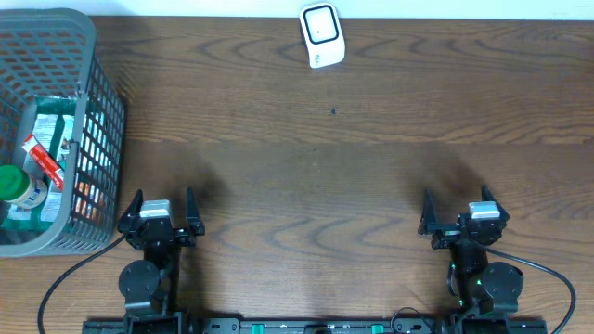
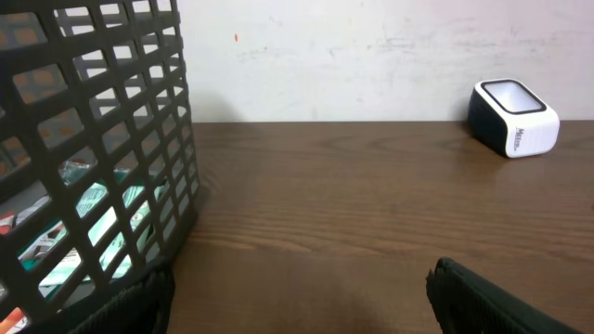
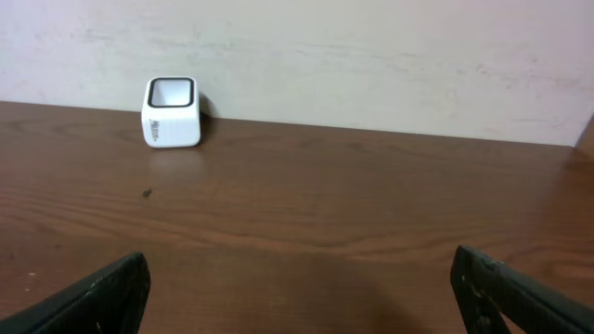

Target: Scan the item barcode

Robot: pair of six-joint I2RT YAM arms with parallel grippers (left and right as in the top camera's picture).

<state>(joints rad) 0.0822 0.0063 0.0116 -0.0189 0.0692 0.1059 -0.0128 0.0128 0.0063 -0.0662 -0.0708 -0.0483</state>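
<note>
A white barcode scanner point(image 1: 322, 35) with a dark-rimmed pale window stands at the table's far edge; it also shows in the left wrist view point(image 2: 513, 117) and the right wrist view point(image 3: 171, 111). Items lie in a grey basket point(image 1: 104, 111) at the left: a green-capped bottle point(image 1: 19, 188) and green-and-red packets point(image 1: 48, 139). Through the basket wall point(image 2: 102, 158) the packets point(image 2: 88, 213) show. My left gripper point(image 1: 162, 206) stands open beside the basket's near right corner, holding nothing. Over bare wood at the near right, my right gripper point(image 1: 461, 205) is open too.
The brown wooden table point(image 1: 316, 176) stretches between the grippers and the scanner. A pale wall point(image 3: 371, 56) rises behind the table's far edge. Cables point(image 1: 548, 278) run from the arm bases at the front edge.
</note>
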